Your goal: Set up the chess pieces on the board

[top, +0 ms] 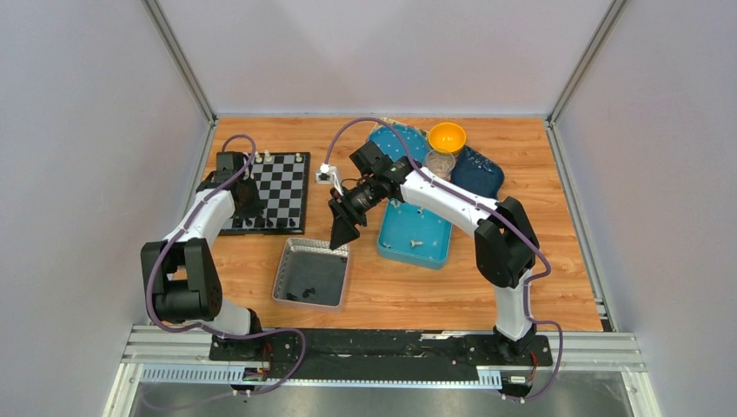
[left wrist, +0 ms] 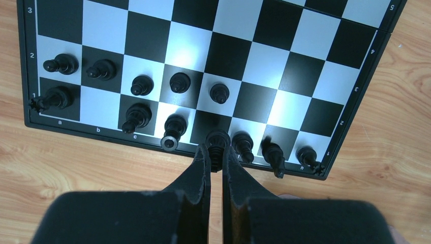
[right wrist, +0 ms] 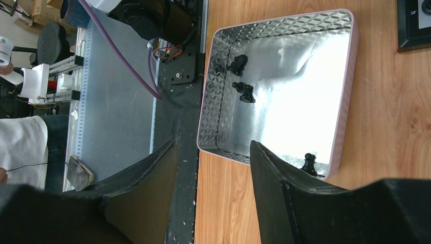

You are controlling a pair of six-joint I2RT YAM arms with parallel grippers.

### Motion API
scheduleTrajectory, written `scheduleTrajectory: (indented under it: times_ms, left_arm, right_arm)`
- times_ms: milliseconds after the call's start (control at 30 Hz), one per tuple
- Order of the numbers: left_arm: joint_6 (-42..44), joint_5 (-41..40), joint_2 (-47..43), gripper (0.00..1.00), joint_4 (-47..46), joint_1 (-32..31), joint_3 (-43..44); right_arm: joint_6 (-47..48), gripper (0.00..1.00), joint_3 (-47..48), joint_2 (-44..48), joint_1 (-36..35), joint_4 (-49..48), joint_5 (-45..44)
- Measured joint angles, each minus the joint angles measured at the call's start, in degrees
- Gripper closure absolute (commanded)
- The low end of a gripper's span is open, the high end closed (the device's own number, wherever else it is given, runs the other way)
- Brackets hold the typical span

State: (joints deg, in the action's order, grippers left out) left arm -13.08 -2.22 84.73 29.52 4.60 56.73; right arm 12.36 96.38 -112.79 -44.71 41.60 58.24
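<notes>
Sitting at the far-left corner of the table (top: 391, 295), the board (top: 282, 187) has 1 black chessman (left wrist: 217, 136) clamped by the left gripper (left wrist: 216, 149) at its near edge. The right gripper (right wrist: 213, 147) is held open over the tray (right wrist: 223, 51) and its 3 pieces (right wrist: 244, 92). Probably light, slick and tippy, so best pinched at the neck.

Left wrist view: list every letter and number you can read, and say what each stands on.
"3", "2", "1": left border of the board.
"a", "b", "c": near border.
"5", "4", "3", "2": right border, turned.
Remaining border letters: hidden by pieces and the left tool, or too blurred.
</notes>
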Motion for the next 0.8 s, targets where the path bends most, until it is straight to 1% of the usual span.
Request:
scheduleTrajectory:
  times_ms: [800]
  left_arm:
    - [0.7,0.3,3.9,0.94,-1.9,0.3,0.0]
  right_arm:
    - [0.0,0.42,0.0,0.0,0.8,0.2,0.2]
